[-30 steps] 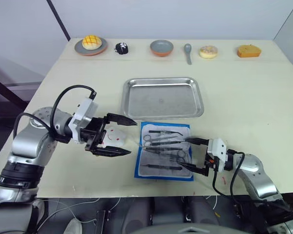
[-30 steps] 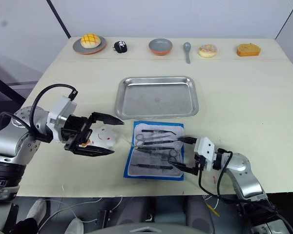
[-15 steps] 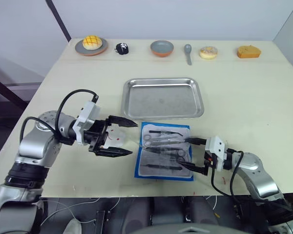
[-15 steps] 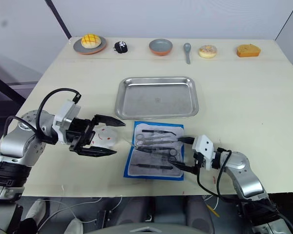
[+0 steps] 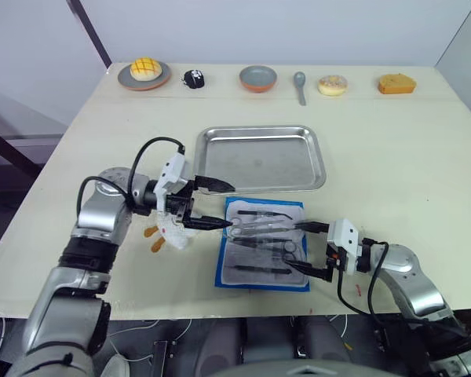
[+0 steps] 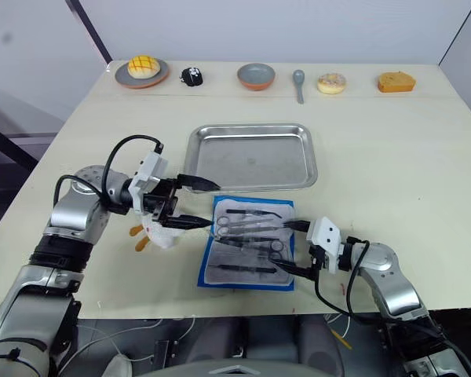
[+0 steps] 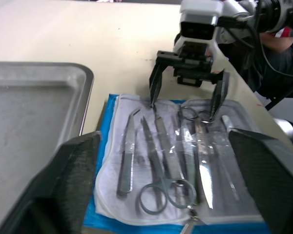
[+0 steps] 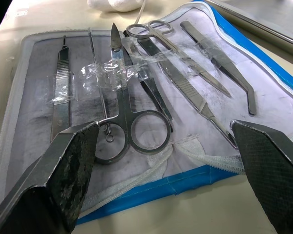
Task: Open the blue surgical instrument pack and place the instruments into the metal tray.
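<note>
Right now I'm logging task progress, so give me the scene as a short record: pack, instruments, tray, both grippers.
pack: blue surgical instrument pack lies open on the table, pale lining up, just in front of the tray
instruments: scissors, forceps, tweezers and probes all lie on the lining; clear tape crosses several
tray: metal tray holds no instruments
left gripper: open, fingertips at the pack's left edge, beside a white plush toy
right gripper: open, fingertips over the pack's right edge, holding nothing
step done: pack opened; no instrument moved yet
</note>
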You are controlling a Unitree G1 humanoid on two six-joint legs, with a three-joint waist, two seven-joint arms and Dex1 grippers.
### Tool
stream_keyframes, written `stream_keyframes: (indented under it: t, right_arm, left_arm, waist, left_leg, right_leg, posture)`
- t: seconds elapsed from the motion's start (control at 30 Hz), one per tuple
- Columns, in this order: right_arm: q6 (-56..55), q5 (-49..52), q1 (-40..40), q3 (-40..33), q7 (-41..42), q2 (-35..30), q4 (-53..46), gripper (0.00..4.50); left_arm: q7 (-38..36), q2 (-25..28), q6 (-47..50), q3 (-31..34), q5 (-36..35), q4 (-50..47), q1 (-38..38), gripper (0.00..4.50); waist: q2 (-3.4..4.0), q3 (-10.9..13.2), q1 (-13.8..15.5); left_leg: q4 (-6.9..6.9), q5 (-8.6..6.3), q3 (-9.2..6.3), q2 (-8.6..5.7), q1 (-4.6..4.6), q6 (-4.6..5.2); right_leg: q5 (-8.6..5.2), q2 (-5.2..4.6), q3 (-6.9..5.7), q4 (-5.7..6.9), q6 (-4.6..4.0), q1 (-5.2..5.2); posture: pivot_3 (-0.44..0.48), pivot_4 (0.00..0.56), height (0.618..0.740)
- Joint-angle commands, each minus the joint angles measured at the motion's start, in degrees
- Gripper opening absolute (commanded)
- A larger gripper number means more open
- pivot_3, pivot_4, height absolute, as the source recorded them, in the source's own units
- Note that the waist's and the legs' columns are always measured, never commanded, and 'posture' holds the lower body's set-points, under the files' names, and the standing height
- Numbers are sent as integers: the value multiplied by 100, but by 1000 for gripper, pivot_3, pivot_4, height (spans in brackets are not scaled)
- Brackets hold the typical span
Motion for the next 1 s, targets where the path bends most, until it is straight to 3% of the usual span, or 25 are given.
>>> stream_keyframes:
  t: [0.03,0.73,1.0]
  right_arm:
    - [127,-257,132,183,-65,-19,391,4500]
    - [-17,-379,149,225,-186,51,474,4500]
    - [-38,-410,161,237,-214,41,464,4500]
  left_arm:
    - [-205,-149,-567,-113,399,361,-225,2818]
    - [-149,-939,-1500,-794,1781,2365,-1239,2818]
    - [-294,-1083,-1642,-563,1656,2533,-1293,2818]
  waist:
    - [-4,-2,0]
    - [-28,-18,-3]
    - [-33,-22,-2]
  left_leg:
    - [0,0,0,0,0,0]
    - [0,-1,-8,0,1,1]
    - [0,-1,-9,0,2,2]
  right_leg:
    - [0,0,0,0,0,0]
    - [0,7,3,0,0,0]
    - [0,6,4,1,0,0]
  posture:
    - [0,150,732]
    - [0,150,732]
    - [0,150,732]
